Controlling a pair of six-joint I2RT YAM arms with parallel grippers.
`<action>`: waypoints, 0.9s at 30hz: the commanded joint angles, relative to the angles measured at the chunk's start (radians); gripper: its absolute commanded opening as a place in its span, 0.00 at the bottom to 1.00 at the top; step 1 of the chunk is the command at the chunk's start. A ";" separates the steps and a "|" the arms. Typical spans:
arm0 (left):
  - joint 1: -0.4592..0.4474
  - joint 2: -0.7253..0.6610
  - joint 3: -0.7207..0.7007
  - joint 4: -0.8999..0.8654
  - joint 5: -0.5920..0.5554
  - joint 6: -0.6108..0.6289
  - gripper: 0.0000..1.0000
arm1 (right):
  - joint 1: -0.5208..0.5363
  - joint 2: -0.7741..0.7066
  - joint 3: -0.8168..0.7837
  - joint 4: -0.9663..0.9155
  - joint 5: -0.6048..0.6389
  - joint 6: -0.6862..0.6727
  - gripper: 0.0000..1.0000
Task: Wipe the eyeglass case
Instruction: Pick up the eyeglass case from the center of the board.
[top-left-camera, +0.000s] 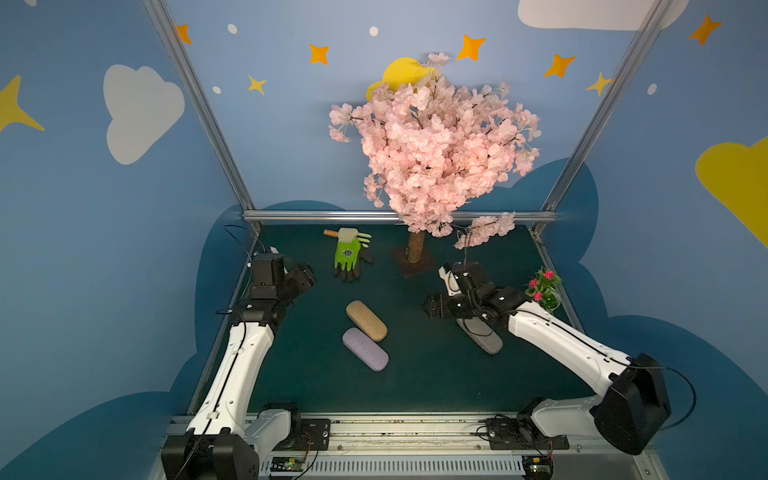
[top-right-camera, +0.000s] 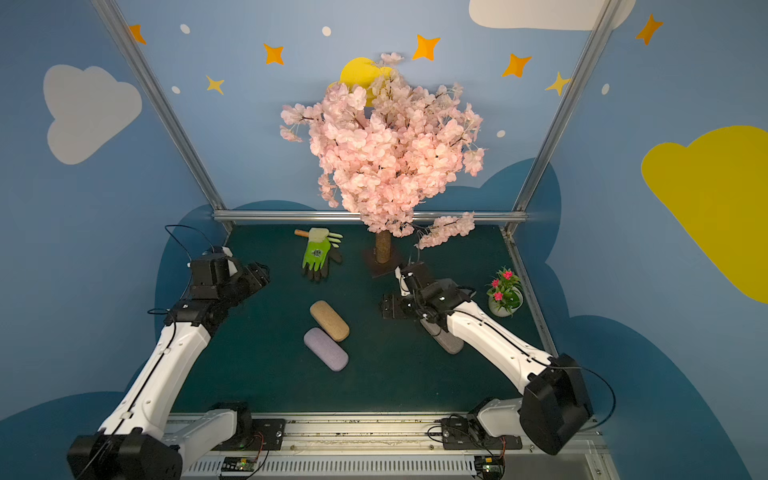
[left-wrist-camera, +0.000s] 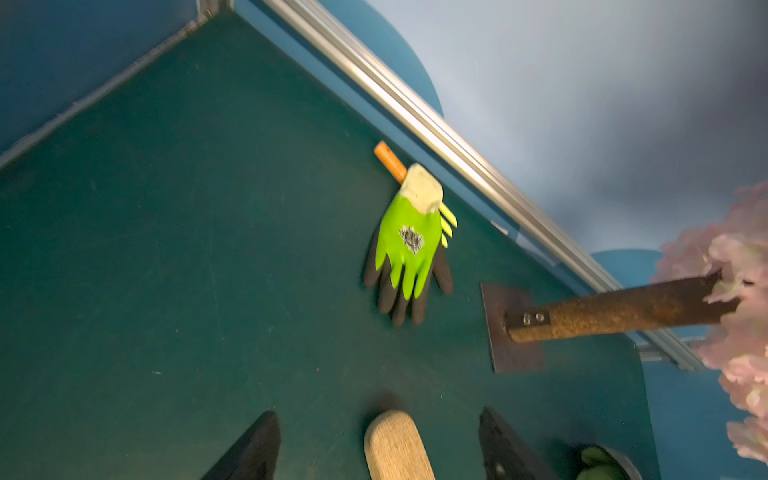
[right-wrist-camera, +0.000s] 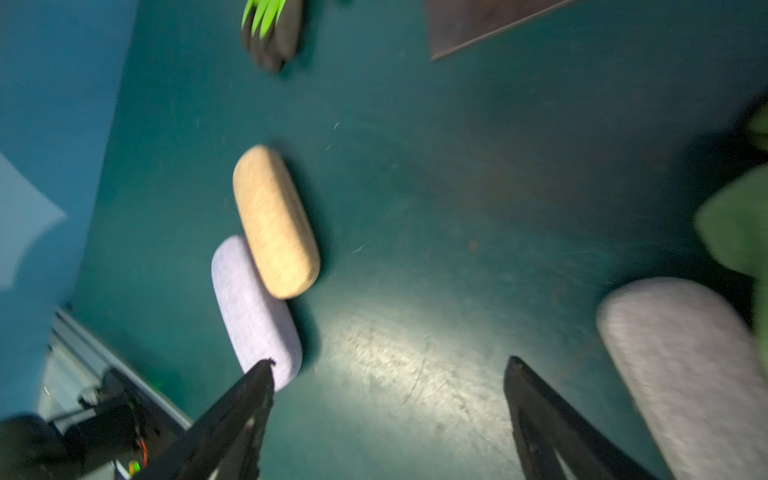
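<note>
Left gripper (top-left-camera: 306, 277), at centre left in a top view, has its jaws apart and empty; the tan eyeglass case (top-left-camera: 366, 320) lies well to its lower right, just beside the lilac case (top-left-camera: 365, 349); right gripper (top-left-camera: 431, 306), also spread and empty, is right of centre, with the grey case (top-left-camera: 484, 334) under its arm.

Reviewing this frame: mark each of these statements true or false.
1. Three eyeglass cases lie on the table: tan case, lavender case, grey case. True.
2. The right gripper holds a cloth. False: its jaws stand open and empty.
3. The green glove lies near the back rail. True.
4. The left gripper grips the tan case. False: it is open, apart from it.
</note>
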 joint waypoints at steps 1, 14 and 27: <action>-0.022 0.034 0.023 -0.093 0.035 0.005 0.70 | 0.085 0.165 0.140 -0.109 0.042 -0.077 0.91; -0.006 0.012 0.064 -0.176 -0.058 -0.016 0.93 | 0.227 0.822 0.885 -0.479 -0.038 -0.263 0.94; 0.004 0.024 0.051 -0.130 0.009 -0.036 1.00 | 0.243 1.030 1.138 -0.581 0.022 -0.302 0.94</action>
